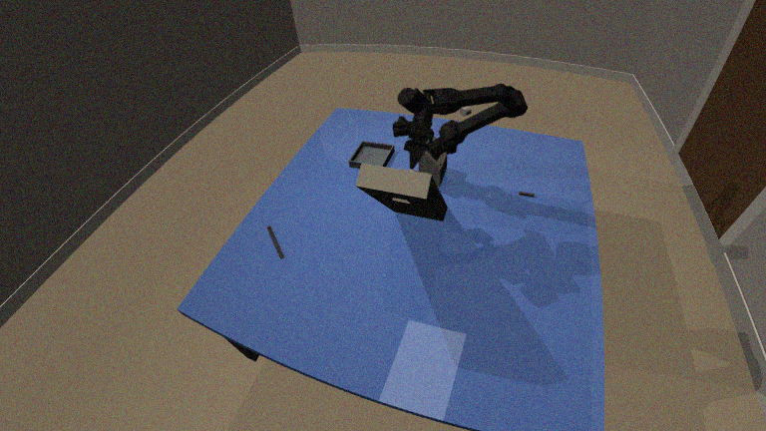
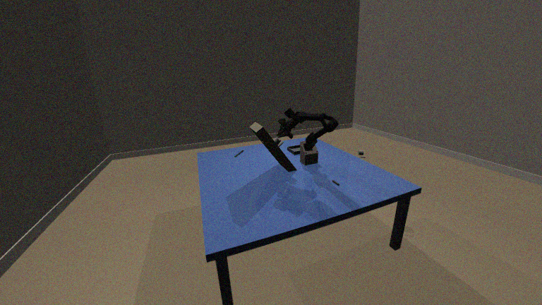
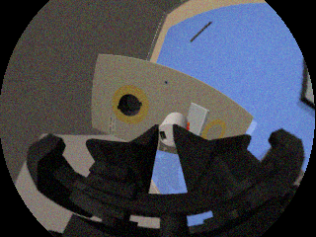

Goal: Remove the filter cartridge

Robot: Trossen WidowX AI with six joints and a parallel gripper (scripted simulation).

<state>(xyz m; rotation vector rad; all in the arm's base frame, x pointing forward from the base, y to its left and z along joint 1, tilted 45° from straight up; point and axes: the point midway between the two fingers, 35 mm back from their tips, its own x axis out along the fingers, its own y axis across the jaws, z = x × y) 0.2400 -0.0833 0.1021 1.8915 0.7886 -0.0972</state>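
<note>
Before the panel [image 1: 395,179] [image 2: 272,146] [image 3: 168,96], my narrowly parted claw [image 1: 414,163] [image 2: 284,135] [image 3: 165,126] held nothing; the smooth cartridge [image 2: 276,140] [image 3: 175,121] seemed stiff, slippery, best pinched at its slots [image 3: 163,134].

1. In the wrist view, the jaws cover part of the white cartridge [image 3: 174,121] and the low part of the panel [image 3: 163,69] [image 1: 395,179] [image 2: 272,145]; the tiny print on the panel is too blurry to read.
2. The tray [image 1: 354,165] [image 2: 293,152] [image 3: 304,96] is cut off by the wrist view's right side; the arm's base [image 1: 433,167] [image 2: 308,157] hides a bit of it in the outside view.
3. From the top, the panel's front is hidden; the near end of the table [image 1: 316,267] [image 2: 224,213] [image 3: 237,64] is cut off.
4. The little thing on the floor [image 2: 360,152] [image 1: 465,111] is too small to name.
</note>
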